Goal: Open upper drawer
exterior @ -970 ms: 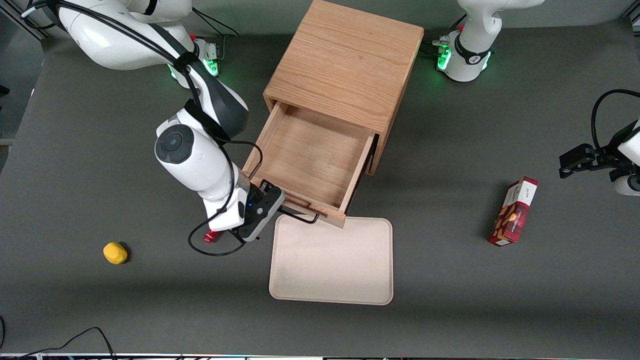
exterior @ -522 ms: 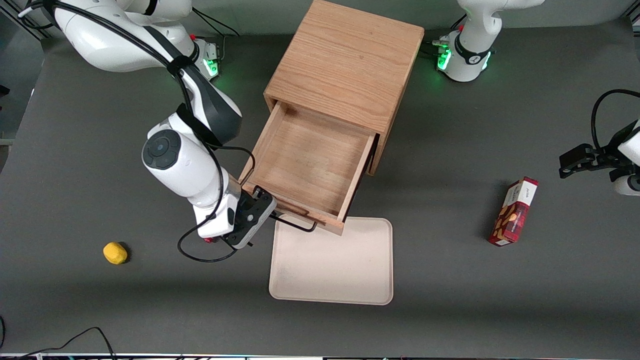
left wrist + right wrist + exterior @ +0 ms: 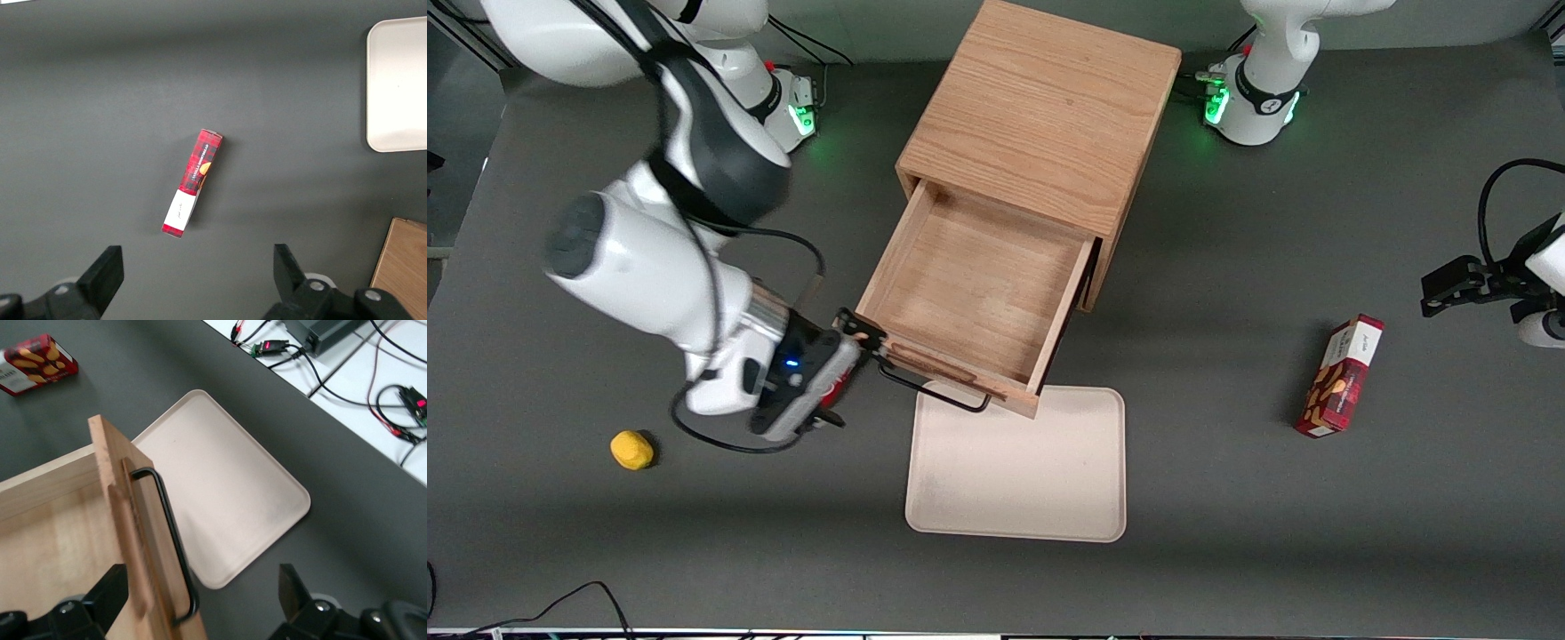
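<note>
The front camera looks down from high up on the whole table (image 3: 1227,551). The right wrist camera sits close above the upper drawer (image 3: 60,540) and the tray (image 3: 227,500), beside the gripper (image 3: 863,345). The left wrist camera looks down on the red box (image 3: 193,181). All three show the tray.

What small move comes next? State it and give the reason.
Probably back the gripper away from the drawer and stop. The drawer is pulled well out, its inside bare, and the open fingers no longer hold the handle, with the gripper beside the drawer's front corner.
</note>
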